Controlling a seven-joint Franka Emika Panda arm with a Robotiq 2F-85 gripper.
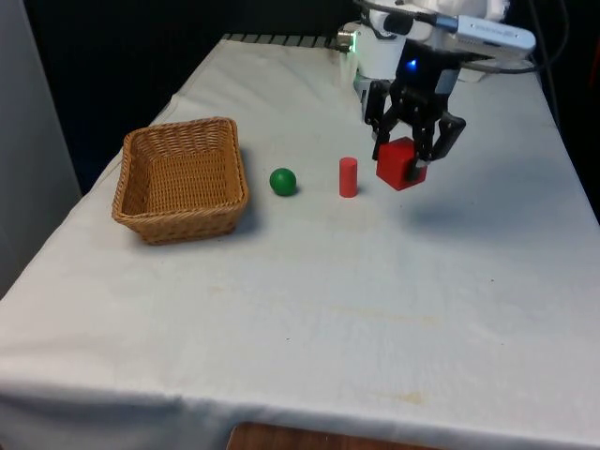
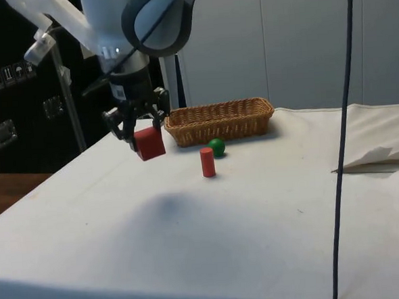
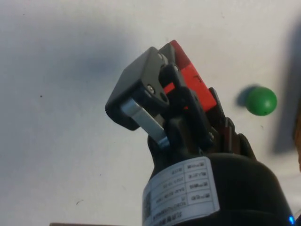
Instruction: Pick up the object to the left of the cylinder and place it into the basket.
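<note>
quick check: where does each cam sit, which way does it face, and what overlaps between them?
Front view: looks along the table toward the arm; end effector holds the red cube above the cloth, with the basket at the front view's left.
Side view: from the table's side, basket far; arm and end effector show.
Wrist view: on the wrist, looking down at the cloth past the fingers.
Shared: cube, green ball.

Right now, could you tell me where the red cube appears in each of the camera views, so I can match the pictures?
Front view: the red cube hangs in the gripper, lifted off the table, toward the front view's right of the red cylinder.
Side view: the cube is held above the cloth, nearer the camera than the basket.
Wrist view: the cube sits between the fingers.
Shared landmark: the green ball.
</note>
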